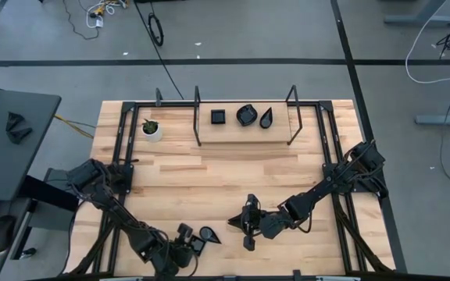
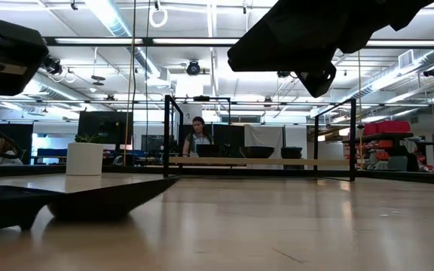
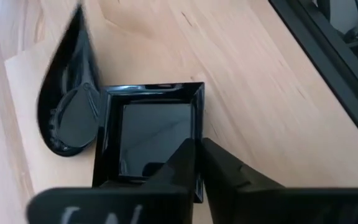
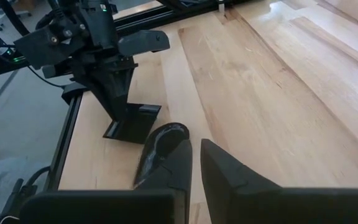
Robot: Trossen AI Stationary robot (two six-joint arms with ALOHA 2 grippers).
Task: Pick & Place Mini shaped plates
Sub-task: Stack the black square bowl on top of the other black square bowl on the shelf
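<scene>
Near the front edge of the table (image 1: 233, 176), left of centre: left hand (image 3: 197, 146), tilted down onto a glossy black square plate (image 3: 148, 134). Fingers drawn close, one inside the dish and one outside, apparently pinching the rim at one corner, though the contact itself is hard to make out. Plate flat on the wood, not lifted.

Just beside it and touching one edge: a black teardrop plate (image 3: 70, 106), point turned away from the square one. In the right wrist view, same pair seen from the other side: the left hand (image 4: 126, 121) standing almost upright on the square plate (image 4: 138, 127), the teardrop plate (image 4: 163, 146) lying nearer the camera.

Right hand (image 4: 194, 149) well above the table, near centre front, pointed toward the left hand. Fingers pressed nearly together with only a thin slit, nothing between them. Close to the teardrop plate but apart from it.

At the far side, on a raised board (image 1: 244, 131) inside a black frame: three more plates in a row, square (image 1: 219, 116), rounded (image 1: 246, 115) and teardrop (image 1: 266, 118). Well apart from both hands.

To the left of that board: a small white pot (image 1: 152, 131) with a green plant.

Beyond the table, in the low view: a person (image 2: 198, 135) in the room behind.
</scene>
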